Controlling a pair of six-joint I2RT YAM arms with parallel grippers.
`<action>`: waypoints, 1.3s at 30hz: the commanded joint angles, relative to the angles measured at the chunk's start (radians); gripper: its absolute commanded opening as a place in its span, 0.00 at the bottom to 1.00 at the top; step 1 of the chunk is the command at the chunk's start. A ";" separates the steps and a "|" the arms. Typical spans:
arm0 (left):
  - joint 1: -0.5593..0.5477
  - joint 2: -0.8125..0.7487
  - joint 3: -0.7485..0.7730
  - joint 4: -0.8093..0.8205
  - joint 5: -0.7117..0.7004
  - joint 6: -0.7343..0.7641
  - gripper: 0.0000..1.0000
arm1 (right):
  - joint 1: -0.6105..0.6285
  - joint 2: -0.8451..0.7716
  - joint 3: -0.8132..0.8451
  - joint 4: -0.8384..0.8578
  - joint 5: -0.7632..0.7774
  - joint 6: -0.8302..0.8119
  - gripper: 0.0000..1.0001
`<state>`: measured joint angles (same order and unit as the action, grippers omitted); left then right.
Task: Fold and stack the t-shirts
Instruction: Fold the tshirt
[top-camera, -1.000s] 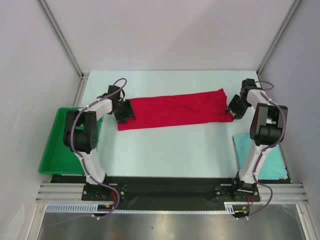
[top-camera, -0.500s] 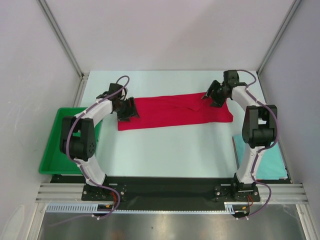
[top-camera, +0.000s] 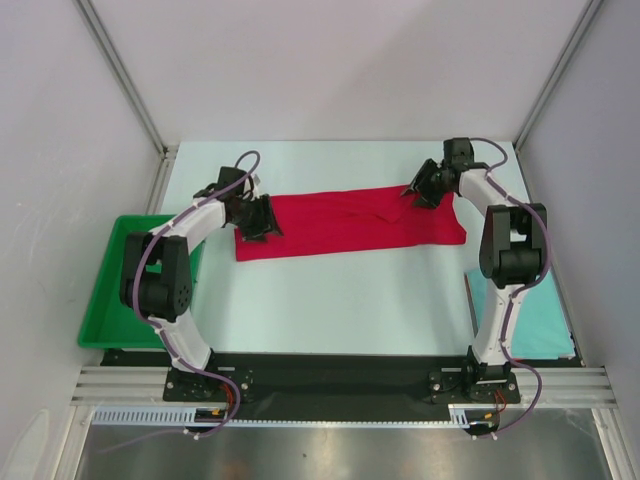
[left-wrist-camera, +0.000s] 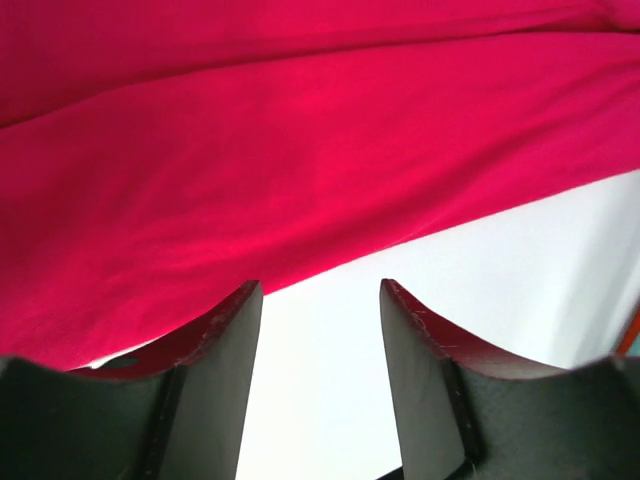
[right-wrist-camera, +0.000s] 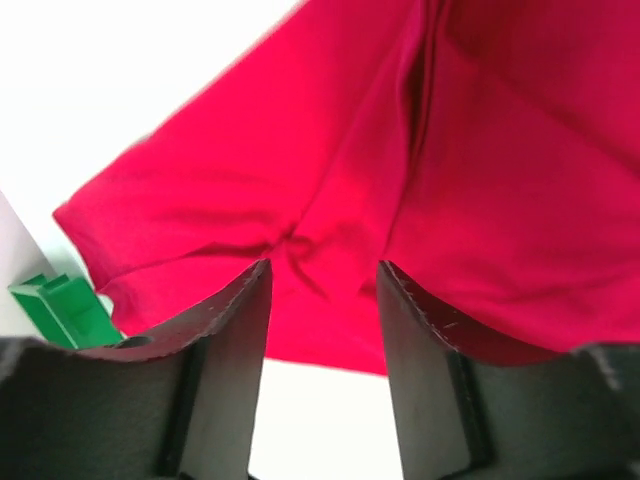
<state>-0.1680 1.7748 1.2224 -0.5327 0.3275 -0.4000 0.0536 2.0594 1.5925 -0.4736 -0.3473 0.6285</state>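
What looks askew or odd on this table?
The bright red cloth t-shirt lies as a long strip, slightly slanted, with its left end nearer the arm bases. A bunched crease shows just ahead of the open right hand. Nothing looks spilled or damaged.

red t-shirt (left-wrist-camera: 300, 150) cropped (wrist views), teal t-shirt (top-camera: 545, 330) partly behind arm (top-camera: 497, 320)

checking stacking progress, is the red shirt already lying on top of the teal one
No, the red t-shirt lies spread out farther back, well apart from the folded teal t-shirt at the near right.
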 joint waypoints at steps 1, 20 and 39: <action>-0.016 -0.023 -0.023 0.097 0.106 -0.008 0.56 | -0.015 0.036 0.076 0.003 0.053 -0.062 0.50; -0.291 0.156 -0.103 0.859 0.303 -0.552 0.63 | -0.106 0.179 0.291 0.039 0.021 -0.056 0.52; -0.498 0.532 0.339 0.834 -0.139 -0.849 0.50 | -0.107 0.260 0.356 0.024 -0.005 -0.122 0.52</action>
<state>-0.6727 2.2948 1.5185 0.3985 0.2871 -1.2121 -0.0528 2.3211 1.9099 -0.4549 -0.3397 0.5358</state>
